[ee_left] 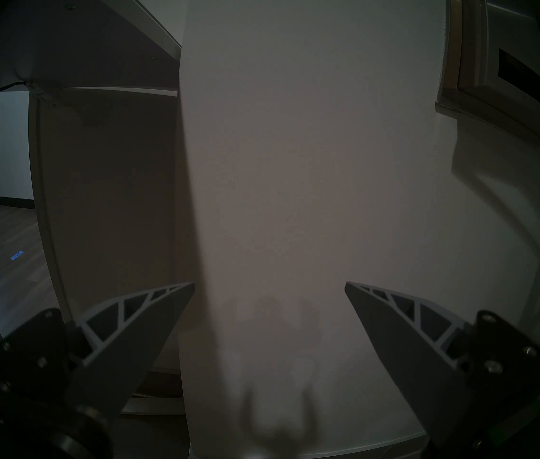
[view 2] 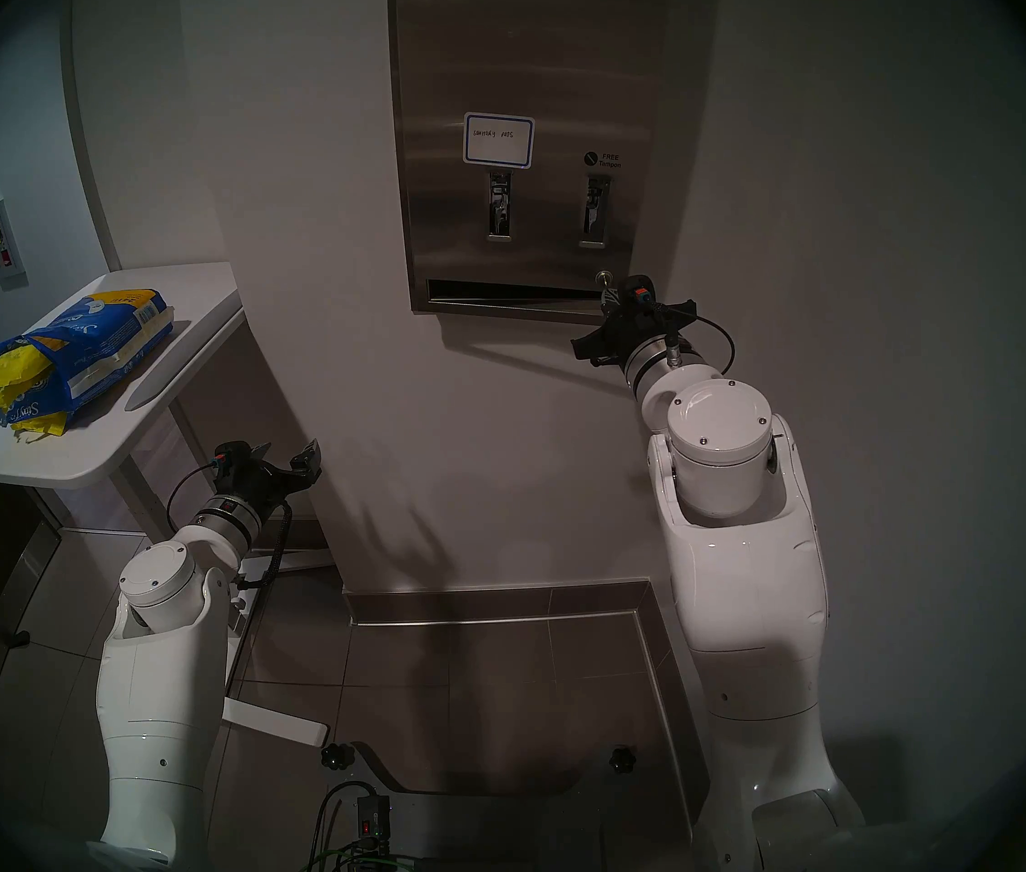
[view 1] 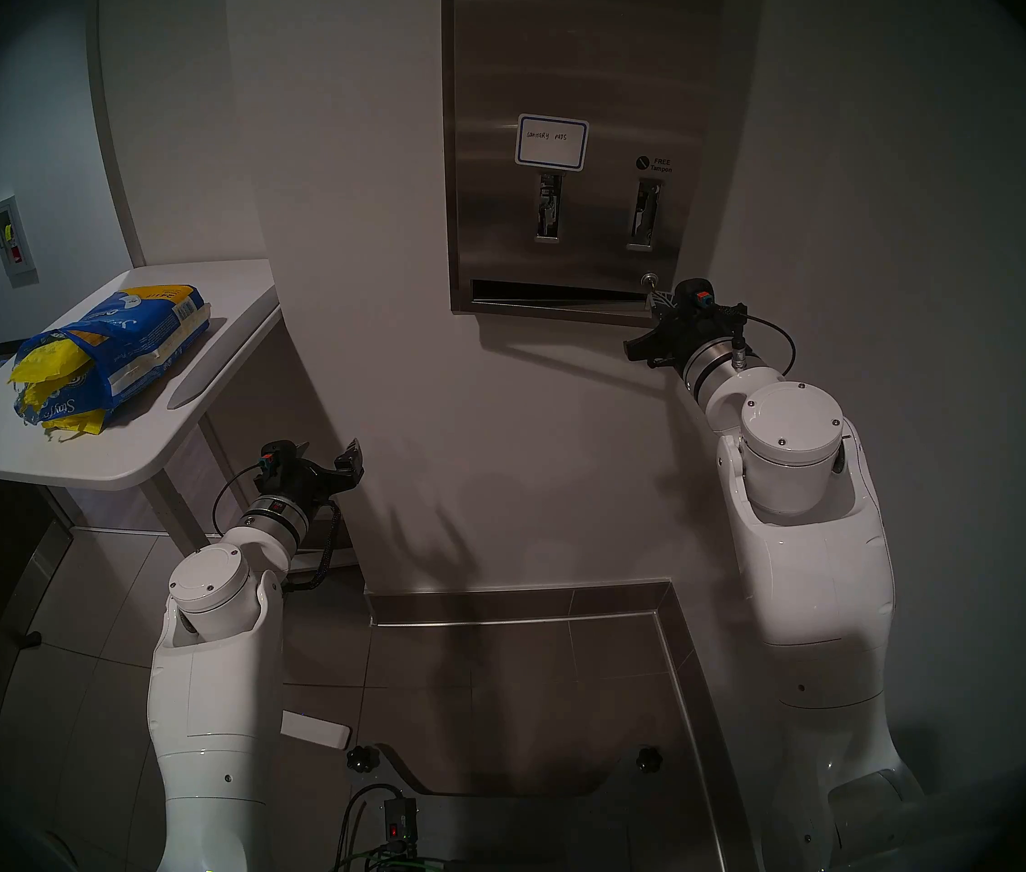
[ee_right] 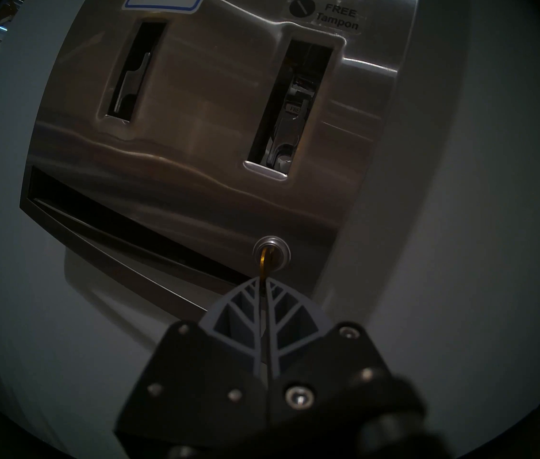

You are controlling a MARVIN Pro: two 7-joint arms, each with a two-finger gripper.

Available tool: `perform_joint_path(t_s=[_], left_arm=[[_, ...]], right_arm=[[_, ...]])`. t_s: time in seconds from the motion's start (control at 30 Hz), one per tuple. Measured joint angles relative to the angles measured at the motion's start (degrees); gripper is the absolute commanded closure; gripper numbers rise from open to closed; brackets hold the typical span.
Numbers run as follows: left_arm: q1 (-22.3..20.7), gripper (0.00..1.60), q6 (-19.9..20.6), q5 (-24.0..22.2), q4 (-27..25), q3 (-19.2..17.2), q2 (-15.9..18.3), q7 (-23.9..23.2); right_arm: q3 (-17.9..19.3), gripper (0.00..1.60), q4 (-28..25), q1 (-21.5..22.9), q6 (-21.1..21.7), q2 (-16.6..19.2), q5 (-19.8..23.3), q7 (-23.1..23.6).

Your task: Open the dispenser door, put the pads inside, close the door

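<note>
Right pincer (ee_right: 263,284) pinches the key (ee_right: 263,264) in the door (ee_right: 195,123) lock, while left pincer (ee_left: 270,284) gapes wide, below the door.

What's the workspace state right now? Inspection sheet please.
Surface: white side table, at the robot's left.
Job's things: dispenser door slightly ajar on the wall; yellow pads poking out of the blue bag lying on the table.
Clutter: nothing seen besides the bag.
Grippers: right gripper shut on the key in the door's lock; left gripper open, empty, facing bare wall.
Cables: black loops at both wrists; cable bundle at the robot's base.
Surroundings: white walls, grey tiled floor, doorway at left.
</note>
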Motion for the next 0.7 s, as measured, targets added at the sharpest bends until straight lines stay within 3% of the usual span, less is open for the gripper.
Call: perform_joint_path(t_s=[0.23, 0.37, 0.4, 0.43, 0.47, 0.53, 0.63, 0.7], left_arm=[[0.0, 0.0, 0.0, 0.0, 0.0, 0.0, 0.0, 0.0], [0.0, 0.0, 0.0, 0.0, 0.0, 0.0, 0.0, 0.0], [0.0, 0.0, 0.0, 0.0, 0.0, 0.0, 0.0, 0.0], [0.0, 0.0, 0.0, 0.0, 0.0, 0.0, 0.0, 0.0], [0.0, 0.0, 0.0, 0.0, 0.0, 0.0, 0.0, 0.0], [0.0, 0.0, 0.0, 0.0, 0.0, 0.0, 0.0, 0.0], [0.0, 0.0, 0.0, 0.0, 0.0, 0.0, 0.0, 0.0], [0.0, 0.0, 0.0, 0.0, 0.0, 0.0, 0.0, 0.0]], right_arm=[[0.68, 1.34, -0.1, -0.04, 0.05, 0.17, -0.59, -0.72], [0.95, 0.87, -0.15, -0.06, -0.13, 0.27, -0.83, -1.01], [0.98, 0.87, -0.15, -0.07, -0.15, 0.29, -0.85, -1.03], [1.02, 0.76, -0.15, -0.08, -0.17, 0.3, -0.86, -1.04], [1.1, 0.57, -0.15, -0.1, -0.21, 0.33, -0.88, -1.07], [1.22, 0.55, -0.09, -0.1, -0.3, 0.37, -0.89, -1.1], [1.44, 0.36, 0.11, -0.1, -0.46, 0.46, -0.9, -1.13], [1.52, 0.36, 0.23, -0.1, -0.54, 0.51, -0.9, -1.13]])
